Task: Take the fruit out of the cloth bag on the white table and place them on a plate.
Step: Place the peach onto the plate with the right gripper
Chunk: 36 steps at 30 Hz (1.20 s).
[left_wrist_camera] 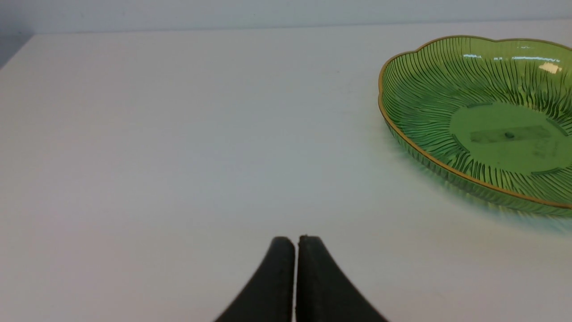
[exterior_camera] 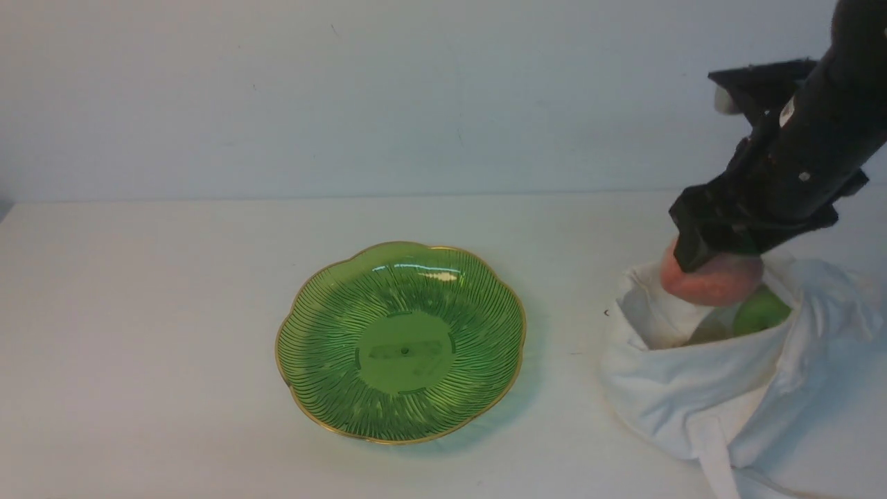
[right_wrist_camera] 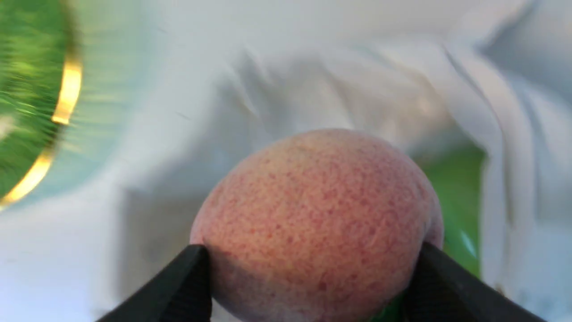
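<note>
Near the right edge of the table [exterior_camera: 173, 346], the right gripper [right_wrist_camera: 312, 250] is clamping the peach [exterior_camera: 710, 284] above the cloth bag [exterior_camera: 693, 388]; the hold is perhaps looking shallow, risking a drop. The left gripper [left_wrist_camera: 296, 243] is resting closed, empty.

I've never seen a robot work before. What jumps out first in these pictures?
A gold-rimmed green plate gleams midway across the white table. To its right, the right arm's black fingers pinch a pink peach at the mouth of the white cloth bag, where a green apple lies inside.
</note>
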### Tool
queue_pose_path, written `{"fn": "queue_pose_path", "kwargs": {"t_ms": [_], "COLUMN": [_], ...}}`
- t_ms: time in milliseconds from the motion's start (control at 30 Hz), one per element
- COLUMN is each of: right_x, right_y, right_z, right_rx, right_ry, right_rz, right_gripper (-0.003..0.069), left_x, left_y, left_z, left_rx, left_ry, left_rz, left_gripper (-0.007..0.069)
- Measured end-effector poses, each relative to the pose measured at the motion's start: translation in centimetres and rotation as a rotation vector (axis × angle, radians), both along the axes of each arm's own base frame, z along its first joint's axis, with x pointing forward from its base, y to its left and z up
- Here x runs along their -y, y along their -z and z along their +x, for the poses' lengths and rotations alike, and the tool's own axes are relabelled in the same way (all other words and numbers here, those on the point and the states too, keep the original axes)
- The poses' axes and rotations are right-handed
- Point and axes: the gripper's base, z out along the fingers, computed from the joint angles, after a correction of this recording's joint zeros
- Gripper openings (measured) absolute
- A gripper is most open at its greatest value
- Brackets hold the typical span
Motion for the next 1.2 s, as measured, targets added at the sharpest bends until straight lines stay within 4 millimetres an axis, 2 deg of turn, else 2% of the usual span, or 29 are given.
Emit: {"fn": "queue_pose_path", "kwargs": {"t_ms": [67,133,200,267,333,400,533,633,733,767,800,900,1033,1200], "right_x": [-1.2,-2.6,-3.7,-5.8,-8.7,-12.0,-16.2,-19.0,-20.0,-20.0,-20.3,-20.5,-20.4,-20.1], "right_y": [-2.3,-3.5,-3.9,-4.2,-4.0,-3.2,-0.7,2.9,5.9,5.9,7.3,8.7,8.9,9.1], "right_z": [-0.8,-1.4,-1.8,-2.3,-3.0,-3.5,-4.0,-3.4,-2.6,-2.6,-2.1,-1.7,-1.6,-1.5], "right_rx": [0.122,0.181,0.199,0.214,0.228,0.239,0.239,0.216,0.18,0.18,0.161,0.147,0.16,0.153], "right_ry": [-0.081,-0.13,-0.165,-0.226,-0.331,-0.426,-0.52,-0.534,-0.505,-0.505,-0.485,-0.476,-0.483,-0.473], "right_rz": [0.08,0.154,0.203,0.284,0.349,0.401,0.407,0.387,0.369,0.369,0.361,0.345,0.328,0.28], "right_gripper": [0.0504,0.0504,0.0504,0.0504,0.0504,0.0504,0.0504,0.0504,0.0504,0.0504,0.0504,0.0504,0.0542,0.0654], "left_x": [0.0,0.0,0.0,0.0,0.0,0.0,0.0,0.0,0.0,0.0,0.0,0.0,0.0,0.0], "left_y": [0.0,0.0,0.0,0.0,0.0,0.0,0.0,0.0,0.0,0.0,0.0,0.0,0.0,0.0], "left_z": [0.0,0.0,0.0,0.0,0.0,0.0,0.0,0.0,0.0,0.0,0.0,0.0,0.0,0.0], "left_rx": [0.0,0.0,0.0,0.0,0.0,0.0,0.0,0.0,0.0,0.0,0.0,0.0,0.0,0.0], "left_ry": [0.0,0.0,0.0,0.0,0.0,0.0,0.0,0.0,0.0,0.0,0.0,0.0,0.0,0.0], "left_rz": [0.0,0.0,0.0,0.0,0.0,0.0,0.0,0.0,0.0,0.0,0.0,0.0,0.0,0.0], "left_gripper": [-0.0008,-0.0008,-0.0008,-0.0008,-0.0008,-0.0008,-0.0008,-0.0008,-0.0008,-0.0008,-0.0008,-0.0008,-0.0008,-0.0008]}}
